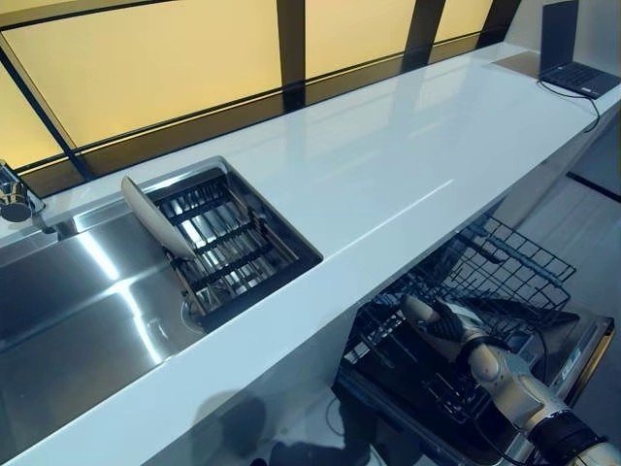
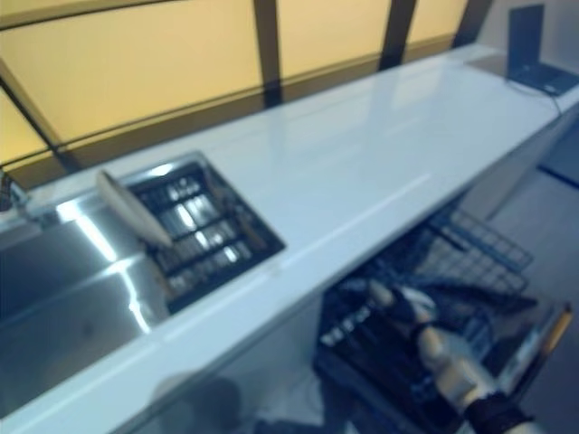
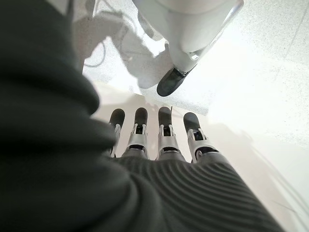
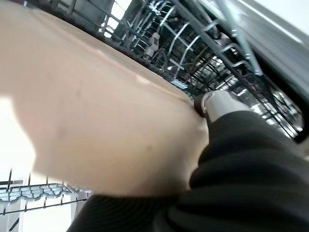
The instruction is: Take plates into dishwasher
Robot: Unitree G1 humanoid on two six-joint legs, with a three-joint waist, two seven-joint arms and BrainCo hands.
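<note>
Right hand [image 1: 441,320] grips a beige plate [image 4: 96,111] down inside the dishwasher rack [image 1: 505,262].

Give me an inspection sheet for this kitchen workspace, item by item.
Surface: white countertop, bare and glossy, with a steel sink set into its left end.
Job's things: one plate stands tilted on edge in the sink rack; a second, beige plate is held by the right robot hand down in the dishwasher rack.
Clutter: laptop on the counter's far right end.
Robot hands: right curled on the beige plate; left robot hand idle, fingers straight, over the floor.
Cables: a thin lead runs from the laptop over the counter edge.
Surroundings: amber window panels behind the counter; a tap at far left.
</note>
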